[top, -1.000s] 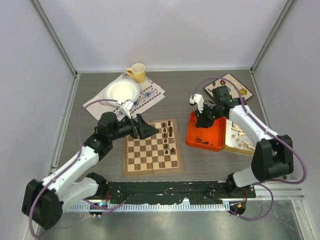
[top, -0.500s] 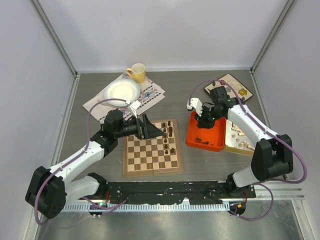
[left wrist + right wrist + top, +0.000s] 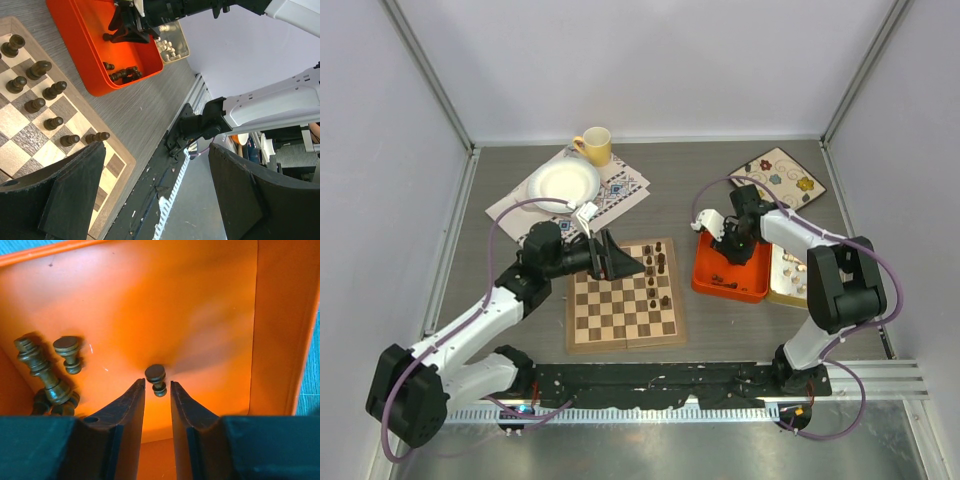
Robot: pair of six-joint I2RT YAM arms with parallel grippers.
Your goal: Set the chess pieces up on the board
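Right pincer [image 3: 157, 384], newly lowered into the orange plastic tray [image 3: 210, 300], parts narrowly behind a dark wooden pawn [image 3: 156, 374]; a pickup looks imminent. Left pincer [image 3: 156, 147] gapes empty.

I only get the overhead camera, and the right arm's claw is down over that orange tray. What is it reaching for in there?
Observer: Its own camera shows one small dark pawn on the floor of the orange tray, right at the tips of the right gripper.
Visitor: Has it got hold of it?
Observer: Not that I can see. The jaws stand slightly apart, and the pawn sits just past them.
Visitor: And the left claw, by the board?
Observer: The left gripper is wide open with nothing between its fingers, above a corner of the board.
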